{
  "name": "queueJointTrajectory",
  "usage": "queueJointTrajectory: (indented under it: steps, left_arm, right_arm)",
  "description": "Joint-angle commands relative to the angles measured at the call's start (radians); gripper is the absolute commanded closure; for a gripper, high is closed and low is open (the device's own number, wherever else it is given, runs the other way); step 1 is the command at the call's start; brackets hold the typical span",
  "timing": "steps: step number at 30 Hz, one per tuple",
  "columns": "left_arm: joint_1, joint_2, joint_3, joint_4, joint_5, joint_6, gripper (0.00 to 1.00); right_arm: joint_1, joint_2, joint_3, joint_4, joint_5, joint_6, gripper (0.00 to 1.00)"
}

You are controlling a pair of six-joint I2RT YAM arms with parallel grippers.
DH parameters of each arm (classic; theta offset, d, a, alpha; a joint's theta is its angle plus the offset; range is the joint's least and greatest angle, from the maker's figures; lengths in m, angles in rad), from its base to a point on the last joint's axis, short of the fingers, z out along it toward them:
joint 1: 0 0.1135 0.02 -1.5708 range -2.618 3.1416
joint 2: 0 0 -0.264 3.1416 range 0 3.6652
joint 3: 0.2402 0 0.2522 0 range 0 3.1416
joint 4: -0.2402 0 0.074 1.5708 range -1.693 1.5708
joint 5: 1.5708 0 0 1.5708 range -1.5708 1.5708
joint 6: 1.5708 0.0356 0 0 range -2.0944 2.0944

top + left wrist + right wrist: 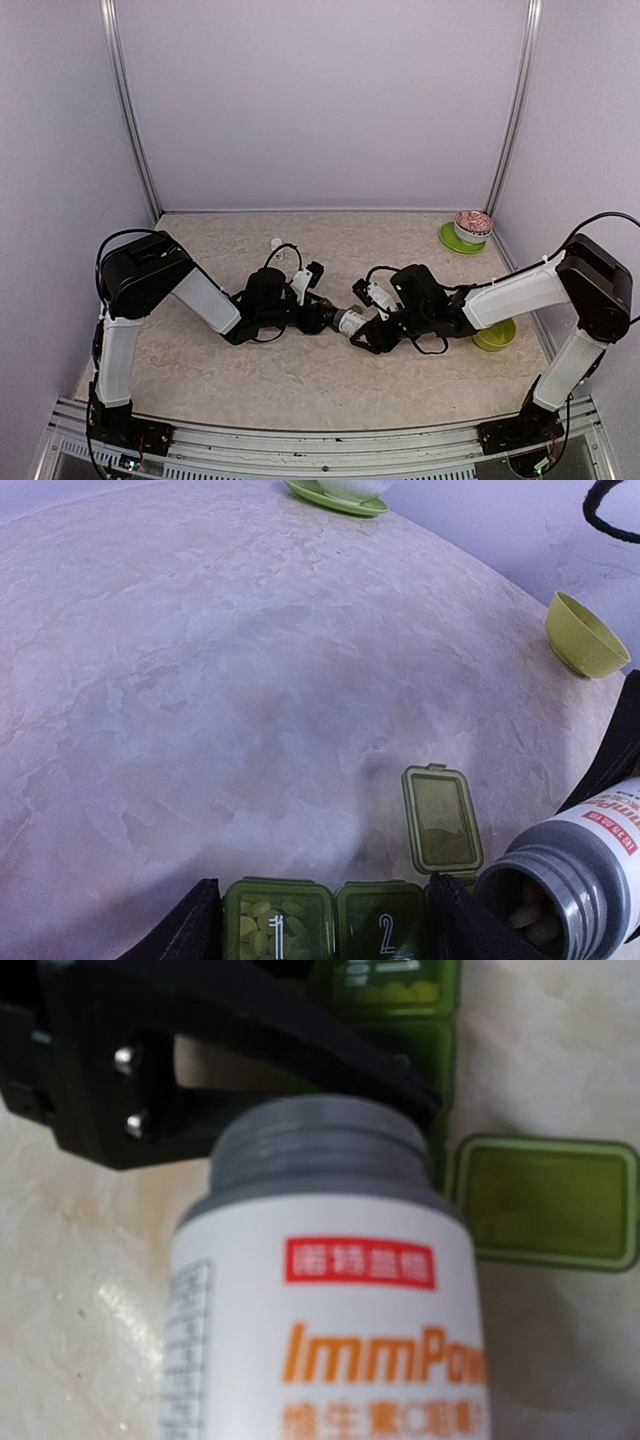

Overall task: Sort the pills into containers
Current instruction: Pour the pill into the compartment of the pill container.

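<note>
— Green pill box [280, 920], where does it sit?
— On the table [200, 680], near its middle, right at the left gripper [316, 312]. The black fingers [190, 925] stand either side of the closed cells marked 1 and 2. Whether they pinch the box I cannot tell.
— And the bottle [330, 1290]?
— White with a grey threaded neck, uncapped. The right gripper [362, 328] clasps it, tipped over, mouth just beside the box. Pale pills [525, 915] show inside the mouth.
— Any cell open?
— The third: its lid [440, 820] is flipped back. Cell 1 holds yellowish pills under its clear cover.
— Anything else?
— A lime bowl [582, 635] off to the right, and a green plate [335, 500] at the far edge, well apart from the box.
</note>
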Motion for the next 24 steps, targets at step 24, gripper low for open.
queueJointTrajectory:
  steps: [24]
  left_arm:
    - [-0.006,0.021,-0.017,-0.033,-0.012,0.018,0.34]
  right_arm:
    - [0.016,-0.001,0.103,-0.183,0.005,0.019,1.00]
